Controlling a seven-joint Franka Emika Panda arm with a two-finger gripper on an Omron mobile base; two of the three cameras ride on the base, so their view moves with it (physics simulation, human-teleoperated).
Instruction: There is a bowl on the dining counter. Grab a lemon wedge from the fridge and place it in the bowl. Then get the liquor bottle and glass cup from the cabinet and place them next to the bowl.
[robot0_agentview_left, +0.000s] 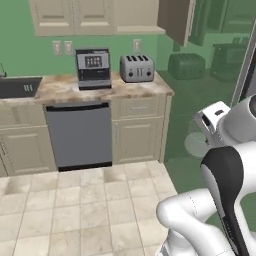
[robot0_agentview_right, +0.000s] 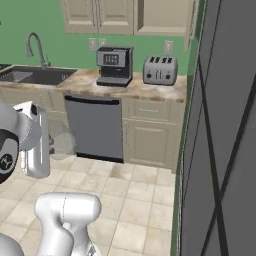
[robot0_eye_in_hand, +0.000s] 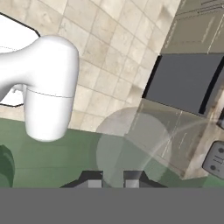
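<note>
Clear, see-through glass cup (robot0_eye_in_hand: 131, 146)

I see open tiled floor (robot0_agentview_right: 135, 195) before the dishwasher (robot0_agentview_right: 95, 127); a green wall closes off its right side.

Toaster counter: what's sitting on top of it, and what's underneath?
On the stone counter stand a coffee machine and a toaster, with a sink at the left. Below are a grey dishwasher and beige cupboards; their insides are hidden behind closed fronts.

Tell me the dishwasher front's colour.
Plain dark grey; the dishwasher shows best in the left base view.
</note>
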